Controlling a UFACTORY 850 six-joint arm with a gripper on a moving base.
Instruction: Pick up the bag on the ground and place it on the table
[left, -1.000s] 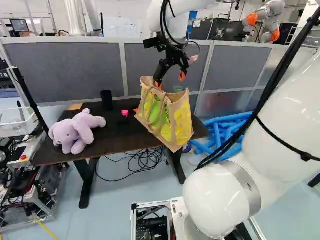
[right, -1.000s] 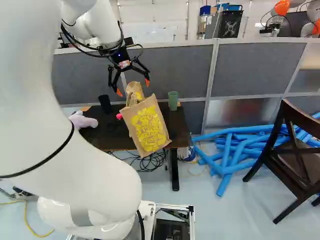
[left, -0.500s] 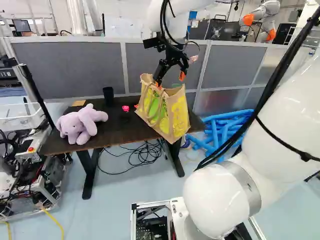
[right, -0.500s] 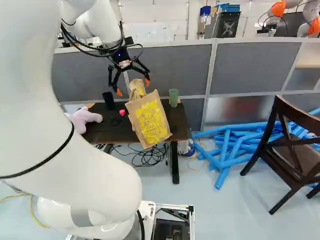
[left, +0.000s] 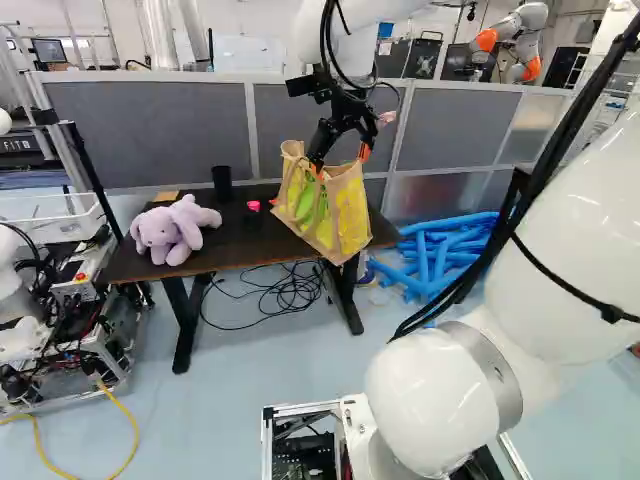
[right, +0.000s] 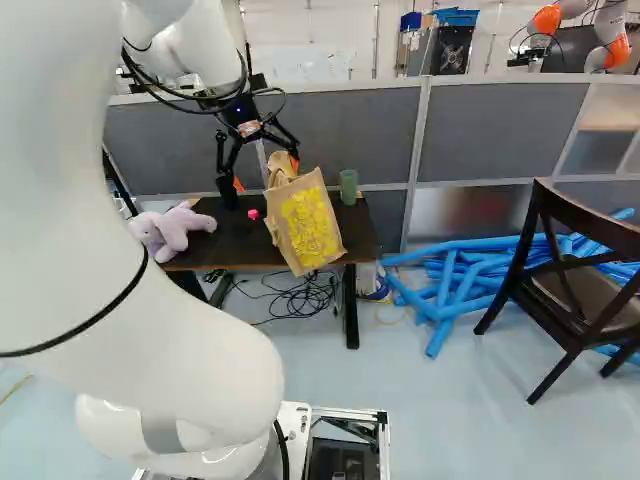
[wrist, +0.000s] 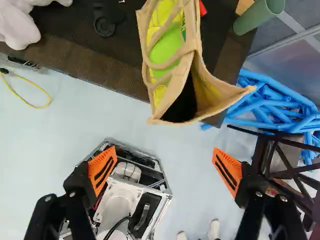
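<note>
My gripper (left: 340, 160) hangs above and on the near side of the bag (left: 348, 218) in the left base view; in the right base view the tan and yellow bag (right: 308, 228) stands tilted at the right part of the dark table (right: 232, 250), its lower part overhanging the front edge. In the wrist view my gripper (wrist: 164, 165) is open, fingers wide apart with only floor and base visible between them. The bag (wrist: 167, 47) lies ahead of the fingertips, apart from them, its mouth and handles facing the gripper.
On the table are a purple plush (left: 172, 230), a black cup (left: 222, 182), a pink item (left: 254, 206) and a green cup (right: 348, 187). Blue tubes (right: 450, 285) and a chair (right: 580, 275) stand right. Another robot (left: 510, 40) is behind the partition (right: 510, 130).
The base has moved back from the table and turned slightly, shifting the whole scene in the base views. The arm has kept its pose, and its fingers have stayed apart.
</note>
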